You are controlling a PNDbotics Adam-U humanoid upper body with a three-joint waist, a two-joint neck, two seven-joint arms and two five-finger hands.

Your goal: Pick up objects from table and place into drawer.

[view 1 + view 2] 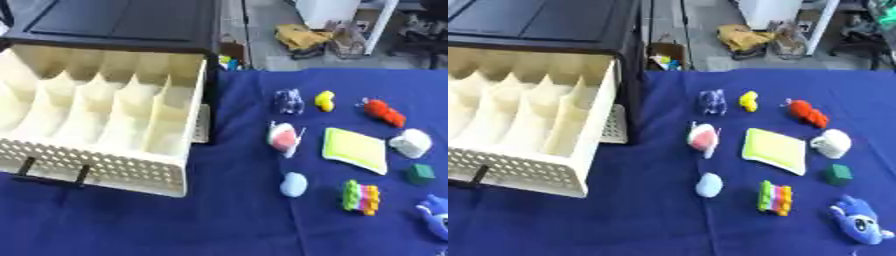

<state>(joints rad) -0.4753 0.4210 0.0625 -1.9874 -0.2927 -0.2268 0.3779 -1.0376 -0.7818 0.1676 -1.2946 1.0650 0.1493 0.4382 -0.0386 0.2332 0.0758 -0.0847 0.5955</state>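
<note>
A cream drawer (96, 172) stands pulled open at the left, with several long empty compartments, out of a black cabinet (122, 22). Small things lie on the blue cloth to its right: a purple-white toy (289, 101), a yellow toy (325, 100), a red toy (383, 112), a pink-white toy (284, 136), a yellow-green flat pad (355, 149), a white lump (410, 143), a green cube (421, 173), a pale blue oval (294, 184), a many-coloured block (361, 197) and a blue plush (857, 222). Neither hand shows in either view.
The blue cloth (219, 225) covers the table to the front edge. Beyond the far edge lies a floor with a yellow bag (300, 37) and chair legs (372, 30). A small carton (665, 55) stands behind the cabinet.
</note>
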